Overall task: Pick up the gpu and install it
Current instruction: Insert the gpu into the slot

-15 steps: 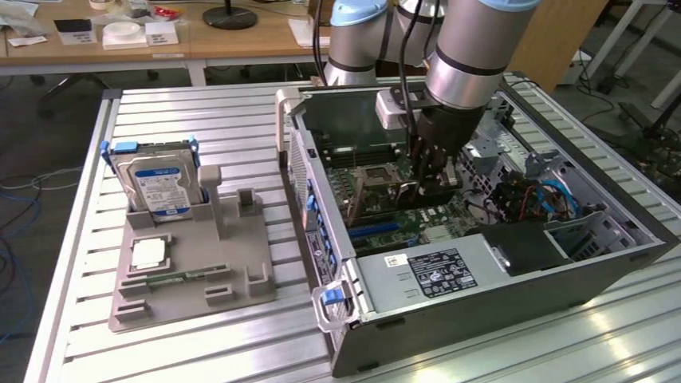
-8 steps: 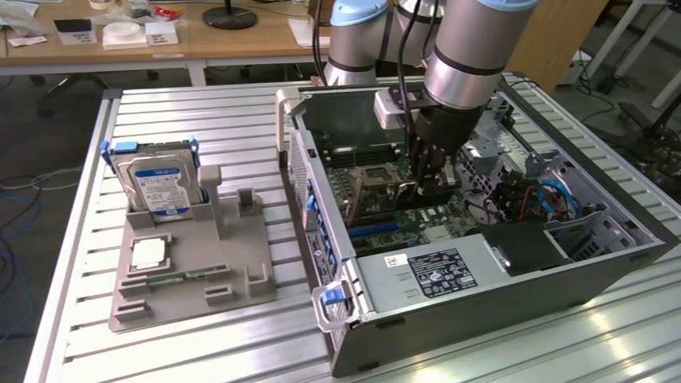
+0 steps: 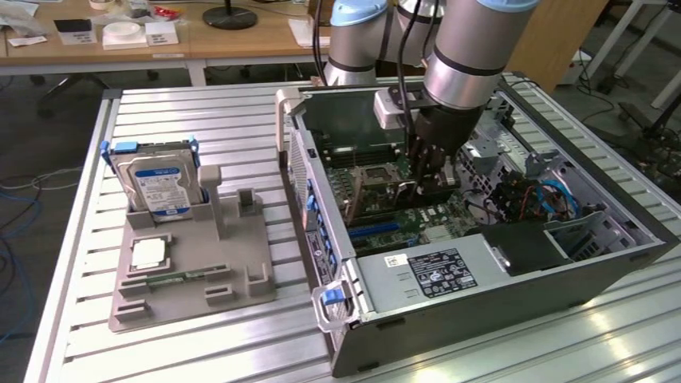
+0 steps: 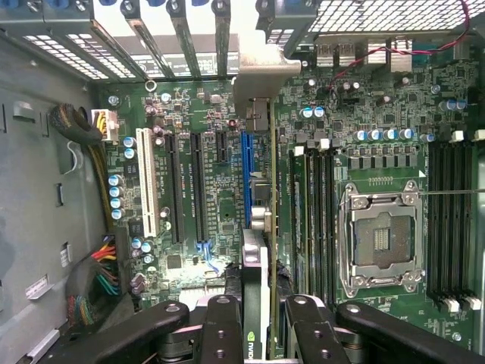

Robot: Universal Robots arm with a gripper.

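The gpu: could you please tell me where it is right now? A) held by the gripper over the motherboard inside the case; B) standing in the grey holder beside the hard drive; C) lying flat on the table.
A: the wrist view shows the gpu edge-on in the gripper, above the motherboard in the open case.

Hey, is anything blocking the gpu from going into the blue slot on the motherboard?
Nothing visible does. The claw holds the gpu edge-on right at the blue slot, and no cable or part crosses between them.
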